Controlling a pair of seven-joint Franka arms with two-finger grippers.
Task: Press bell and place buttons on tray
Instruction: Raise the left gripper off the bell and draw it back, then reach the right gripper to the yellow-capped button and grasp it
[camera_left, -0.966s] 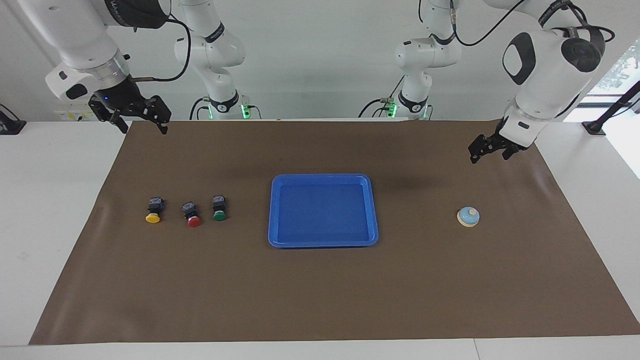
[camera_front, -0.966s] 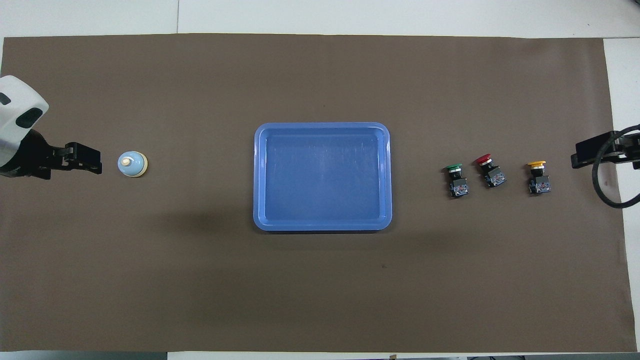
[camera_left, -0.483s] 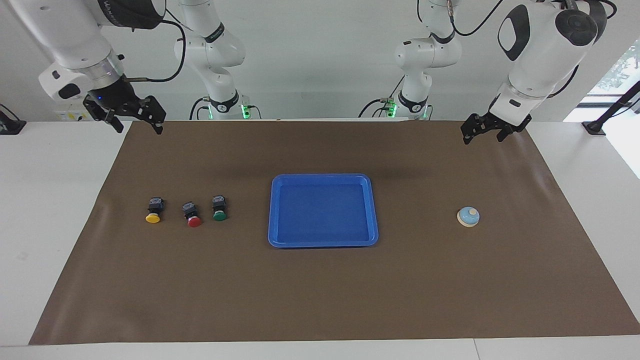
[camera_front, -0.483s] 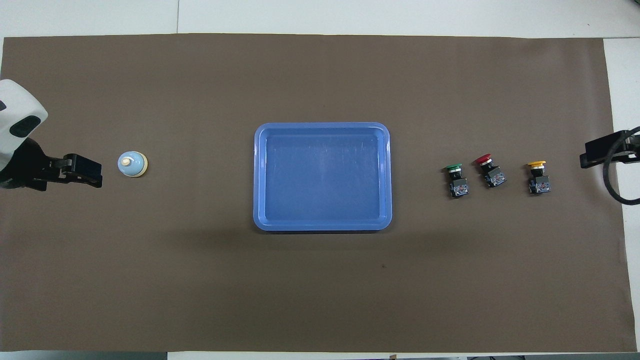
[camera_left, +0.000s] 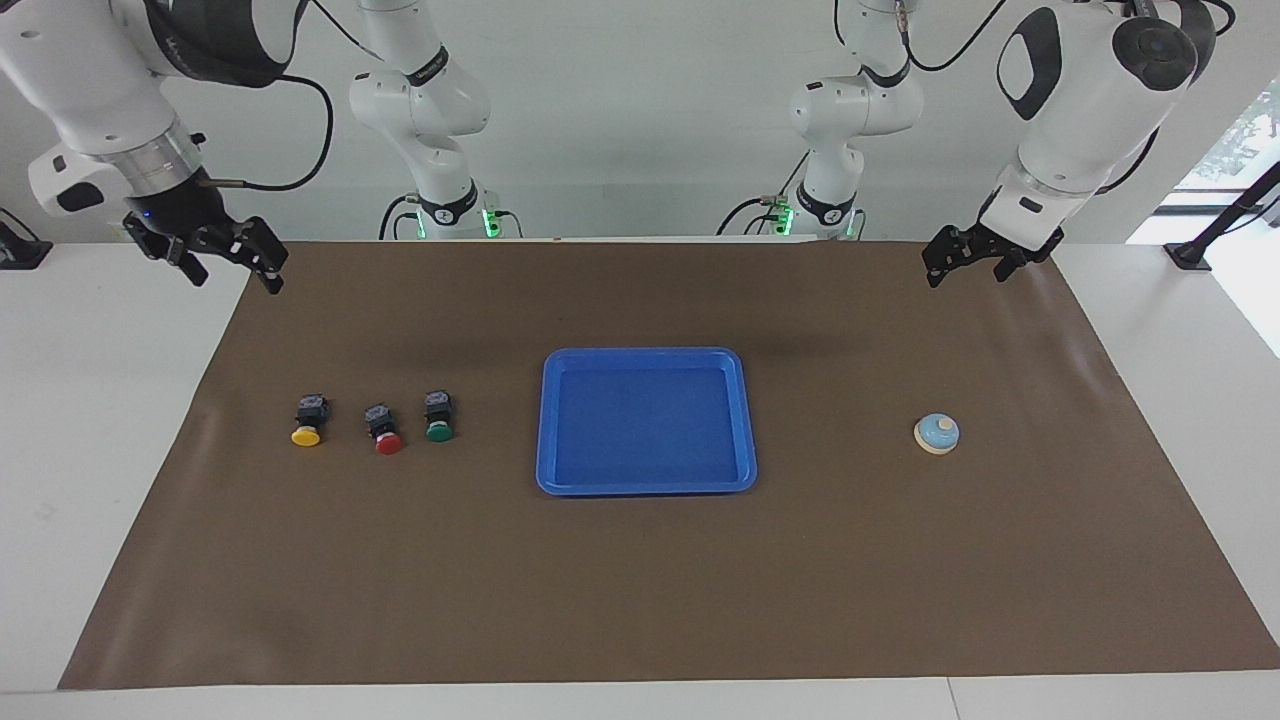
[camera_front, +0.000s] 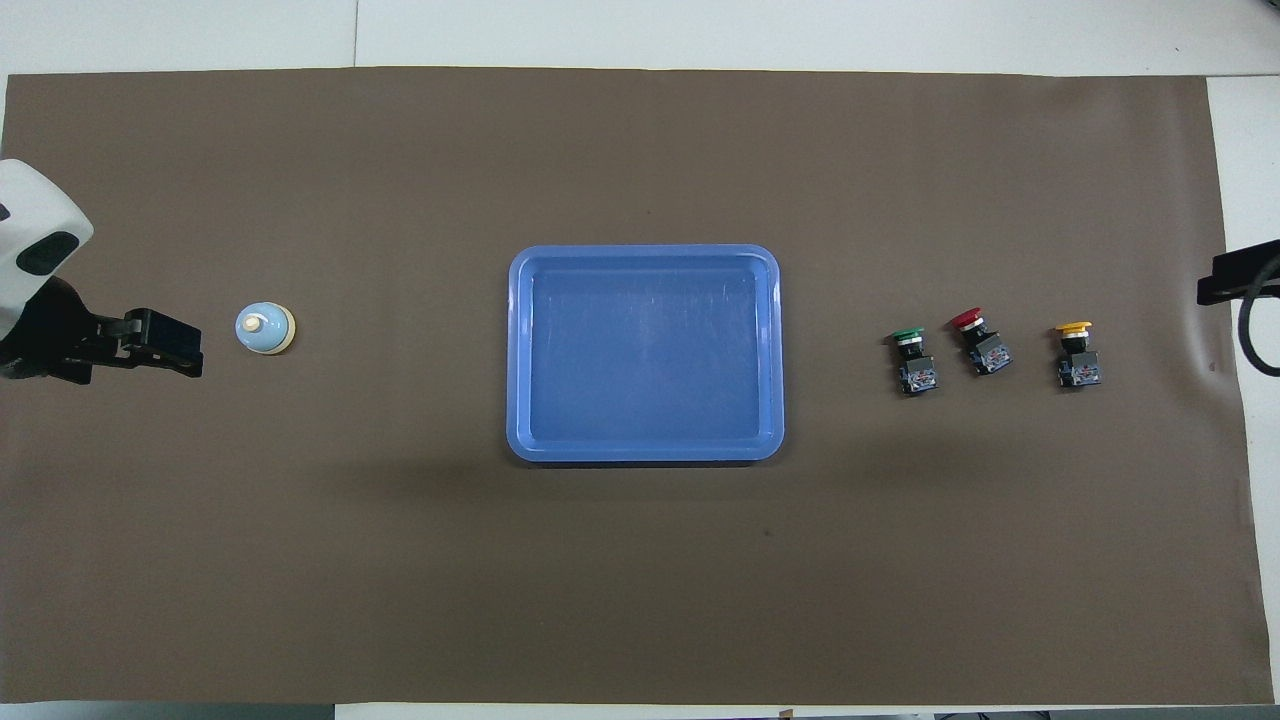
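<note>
Overhead, the tray (camera_front: 520, 350) sits center, bell (camera_front: 265, 328) at 9 o'clock, 3 buttons (camera_front: 978, 343) at 3 o'clock. Both raised grippers, left gripper (camera_left: 965, 268) and right gripper (camera_left: 232, 270), spread their fingers, holding nothing.

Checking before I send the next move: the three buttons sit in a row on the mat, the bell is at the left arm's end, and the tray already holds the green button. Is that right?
Not quite. The tray holds nothing; the green button lies on the mat beside the red button and the yellow button, as the overhead view shows. The bell is indeed at the left arm's end.
</note>
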